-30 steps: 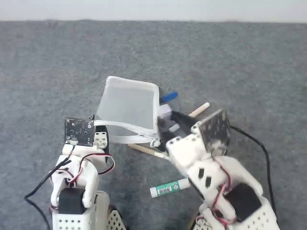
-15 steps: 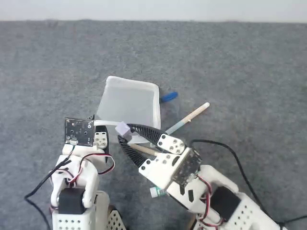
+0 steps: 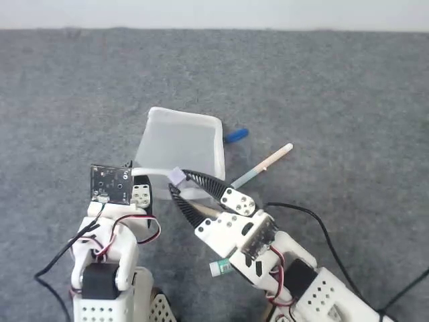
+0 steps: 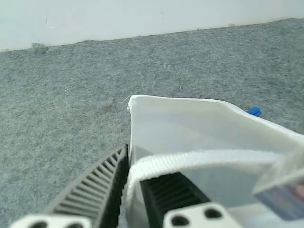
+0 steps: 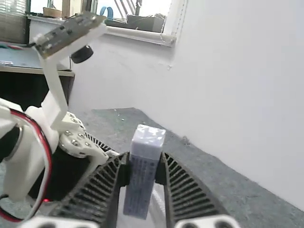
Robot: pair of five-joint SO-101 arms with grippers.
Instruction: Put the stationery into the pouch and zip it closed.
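The counter [image 3: 348, 87] wears a rough, matt grey felt. The pouch [image 3: 181, 141] is thin, translucent white cloth edged with woven tape. The eraser [image 5: 142, 175] has a smooth paper sleeve. The left tool [image 4: 132, 171] and right tool [image 5: 142, 161] have matt, ribbed black plastic fingers.

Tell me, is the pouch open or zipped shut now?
Open. The left gripper pinches one lip of the pouch, its mouth gapes and the mesh inside shows; the right gripper holds an eraser at that mouth.

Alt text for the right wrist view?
The right gripper clamps an upright pale eraser between its black ribbed jaws. Behind it stands the left arm, on grey carpet with a white wall beyond.
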